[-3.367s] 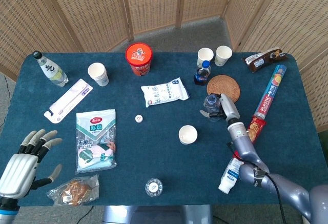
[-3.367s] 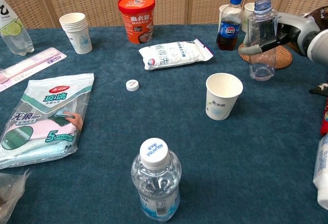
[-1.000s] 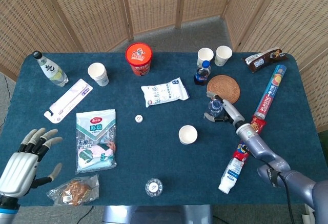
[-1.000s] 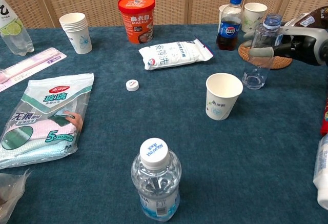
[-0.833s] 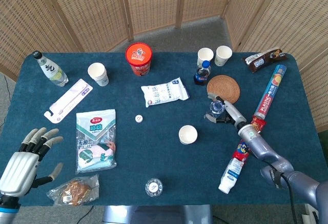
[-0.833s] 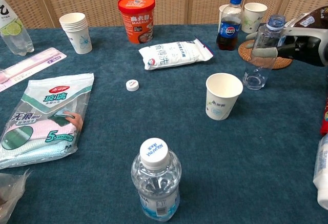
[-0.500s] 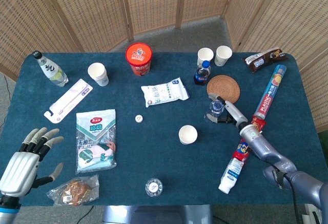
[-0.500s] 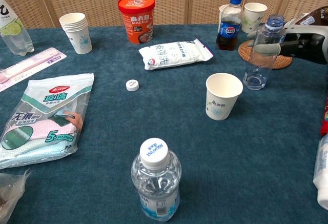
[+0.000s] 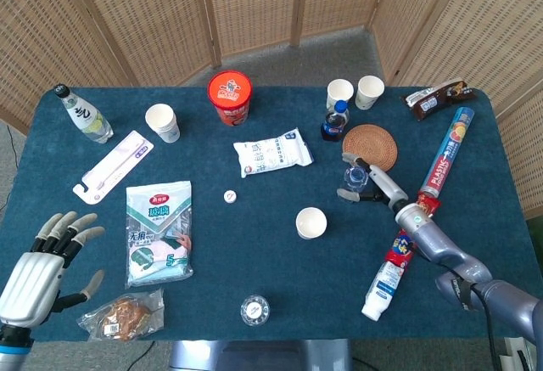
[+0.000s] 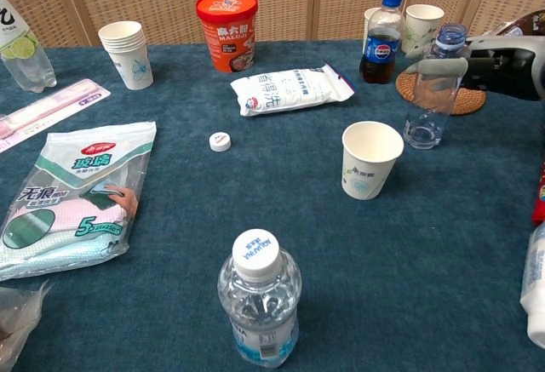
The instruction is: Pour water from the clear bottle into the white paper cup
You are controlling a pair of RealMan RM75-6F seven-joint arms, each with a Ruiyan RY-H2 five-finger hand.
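right hand (image 10: 498,70) fingers around clear bottle (image 10: 430,91) (upright) | left hand (image 9: 38,265) fingers spread, holding nothing

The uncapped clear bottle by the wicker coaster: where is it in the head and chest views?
Head view: uncapped clear bottle right of centre, just below the wicker coaster.
Chest view: the bottle stands upright at far right, in front of the coaster.
Shared landmark: the Pepsi bottle.

Clear bottle (image 10: 432,91): uncapped, upright on the blue table (image 10: 341,270), my right hand (image 10: 477,69) at its upper part. White paper cup (image 10: 370,160): upright, near the bottle. Loose cap (image 10: 220,140): apart, on the cloth.
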